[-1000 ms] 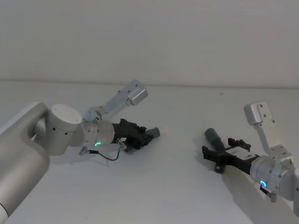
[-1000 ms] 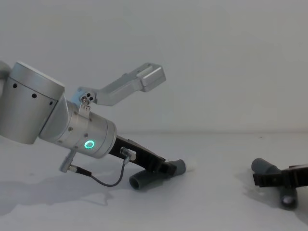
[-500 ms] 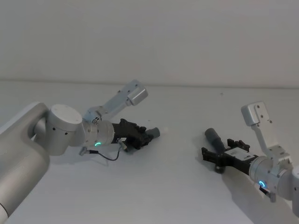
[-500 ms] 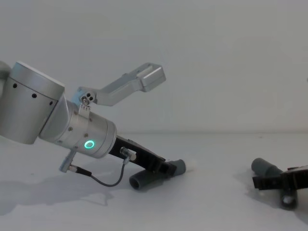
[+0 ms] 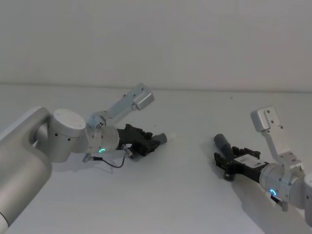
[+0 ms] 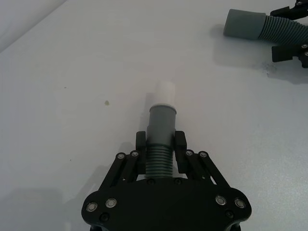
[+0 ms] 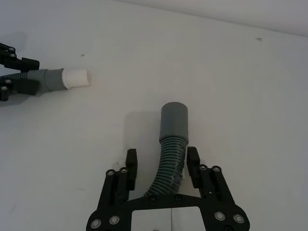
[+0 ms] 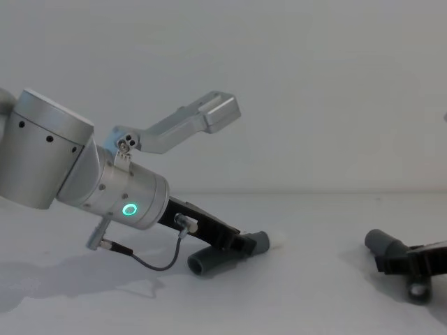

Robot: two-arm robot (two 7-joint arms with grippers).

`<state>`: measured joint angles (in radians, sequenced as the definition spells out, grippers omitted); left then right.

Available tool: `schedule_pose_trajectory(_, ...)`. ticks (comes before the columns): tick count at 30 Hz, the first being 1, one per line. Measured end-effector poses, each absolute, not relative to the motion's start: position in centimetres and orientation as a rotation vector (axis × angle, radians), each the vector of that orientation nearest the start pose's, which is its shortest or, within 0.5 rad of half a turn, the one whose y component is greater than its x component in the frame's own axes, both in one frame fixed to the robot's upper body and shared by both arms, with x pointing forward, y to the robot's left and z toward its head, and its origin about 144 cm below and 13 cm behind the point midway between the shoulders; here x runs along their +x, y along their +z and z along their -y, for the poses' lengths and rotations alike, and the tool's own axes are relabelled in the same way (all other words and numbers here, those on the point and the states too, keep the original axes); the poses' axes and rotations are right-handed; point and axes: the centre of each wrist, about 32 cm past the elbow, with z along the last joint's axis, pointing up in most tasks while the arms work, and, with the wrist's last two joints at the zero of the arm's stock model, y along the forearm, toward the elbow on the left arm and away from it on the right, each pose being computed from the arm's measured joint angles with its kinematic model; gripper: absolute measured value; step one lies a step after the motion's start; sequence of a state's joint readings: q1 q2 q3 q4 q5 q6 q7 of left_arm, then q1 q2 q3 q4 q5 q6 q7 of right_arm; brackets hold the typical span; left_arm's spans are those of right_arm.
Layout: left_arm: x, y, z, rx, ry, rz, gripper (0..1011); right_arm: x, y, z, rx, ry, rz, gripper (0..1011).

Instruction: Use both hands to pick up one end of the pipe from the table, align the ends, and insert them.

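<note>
Head view, left side: black ridged left pincer (image 5: 154,142) clamped shut on ribbed dark grey tube piece with white-tipped collar (image 5: 161,138), low over matt white bench (image 5: 185,200). Well apart to the right, black right pincer (image 5: 225,165) partly open, astride second ribbed grey tube piece with plain socket collar (image 5: 222,142), lying on the bench.

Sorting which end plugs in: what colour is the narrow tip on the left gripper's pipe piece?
White tip, clearest in right wrist view.

No readable text, labels or numbers, as far as visible.
</note>
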<state>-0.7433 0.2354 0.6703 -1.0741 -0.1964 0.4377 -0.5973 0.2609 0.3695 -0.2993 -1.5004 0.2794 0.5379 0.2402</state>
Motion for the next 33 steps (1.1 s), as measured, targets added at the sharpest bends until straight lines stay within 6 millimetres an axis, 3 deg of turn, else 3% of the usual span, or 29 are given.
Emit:
schedule_pose_trajectory(1, 61.98, 123.64, -16.15, 0.561, 0.617, -0.058, 333, 51.85, 119.34, 25.44, -0.445, -1.101, -0.235, 639)
schedule_pose_trajectory(6, 61.98, 123.64, -16.15, 0.561, 0.617, -0.058, 333, 51.86, 119.34, 25.43, -0.446, -1.1, -0.234, 437)
schedule_pose_trajectory(12, 61.98, 123.64, -16.14, 0.561, 0.617, -0.058, 333, 51.87, 119.33, 25.43, -0.447, -1.1, -0.234, 269)
schedule_pose_trajectory(33, 62.09, 123.93, -15.87, 0.566, 0.598, -0.025, 333, 51.6, 119.27, 25.42, -0.425, -1.1, -0.209, 265)
